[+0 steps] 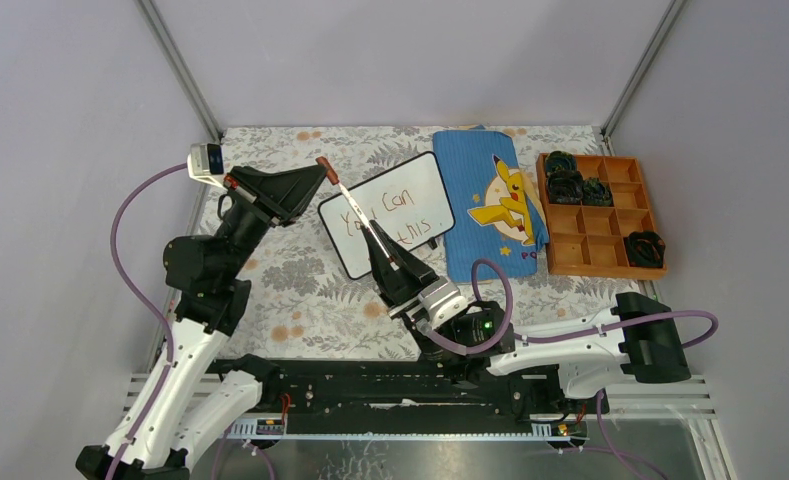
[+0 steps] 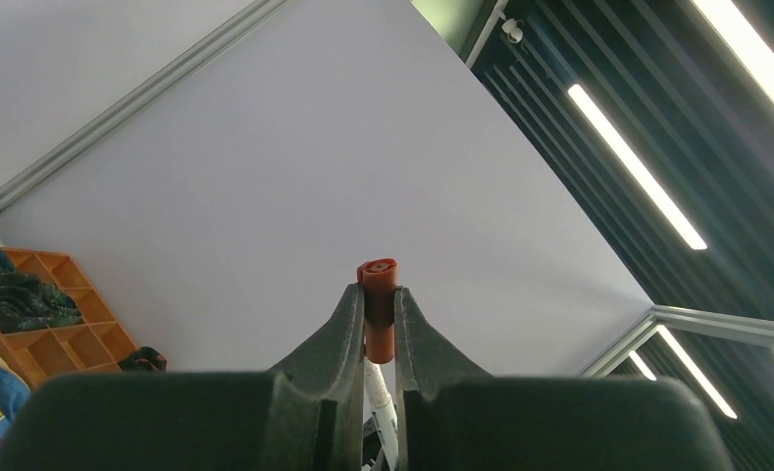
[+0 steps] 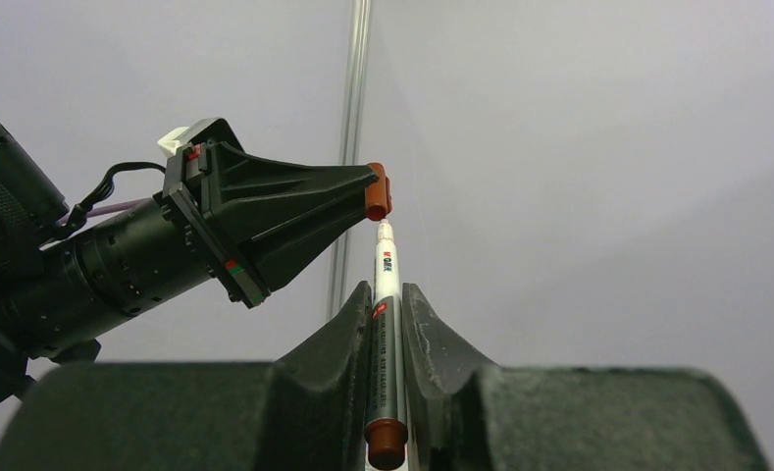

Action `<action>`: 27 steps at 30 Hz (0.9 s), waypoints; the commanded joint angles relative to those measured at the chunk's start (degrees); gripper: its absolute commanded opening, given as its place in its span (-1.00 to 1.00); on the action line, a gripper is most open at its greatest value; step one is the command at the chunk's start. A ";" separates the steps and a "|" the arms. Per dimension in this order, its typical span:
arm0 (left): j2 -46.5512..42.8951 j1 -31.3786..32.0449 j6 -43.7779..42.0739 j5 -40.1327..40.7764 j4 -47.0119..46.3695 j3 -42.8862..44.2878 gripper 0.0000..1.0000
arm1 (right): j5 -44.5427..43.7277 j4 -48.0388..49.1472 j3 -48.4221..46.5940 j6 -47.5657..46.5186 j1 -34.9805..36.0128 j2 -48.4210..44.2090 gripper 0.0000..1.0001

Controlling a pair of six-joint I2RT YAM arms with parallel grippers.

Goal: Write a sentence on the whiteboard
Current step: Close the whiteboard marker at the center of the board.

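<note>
Crossing whiteboard (image 1: 422,175): marker (image 1: 356,211); beside, cloth (image 1: 478,178) and tray (image 1: 600,271)

Pale grey walls (image 1: 400,60), floral-covered table (image 1: 300,295) (strip lights (image 2: 636,165) glow overhead).

Sentence (image 1: 395,200) partly hid. behind marker (image 1: 355,208).

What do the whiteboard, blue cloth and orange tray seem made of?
Whiteboard: smooth white panel, probably coated board or plastic; ink sits on its surface, thin black rim. Blue cloth: soft printed textile; its edges lie wavy and limp. Orange tray: rigid, matt, likely moulded plastic or painted wood; thin straight dividers.
</note>
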State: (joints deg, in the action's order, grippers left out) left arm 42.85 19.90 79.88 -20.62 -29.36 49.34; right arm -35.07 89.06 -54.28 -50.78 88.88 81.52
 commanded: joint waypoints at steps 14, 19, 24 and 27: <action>-0.58 0.57 -3.58 -0.58 3.24 0.31 -1.00 | 0.54 8.70 -3.97 -0.19 0.27 0.48 -1.00; -0.75 0.58 -3.09 0.48 3.10 0.32 -1.00 | 0.53 8.76 -3.61 0.05 0.32 0.28 -1.00; -1.16 0.57 -2.88 2.19 3.17 0.56 -1.00 | 0.13 8.78 -2.91 0.42 0.32 -0.34 -1.00; -1.49 0.57 -2.95 3.48 3.62 0.73 -1.00 | -0.04 8.83 -2.33 0.51 0.33 -0.74 -1.00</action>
State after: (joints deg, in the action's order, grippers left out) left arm 42.11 19.94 77.82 -18.85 -27.09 49.36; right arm -35.97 89.08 -55.11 -50.72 88.88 82.30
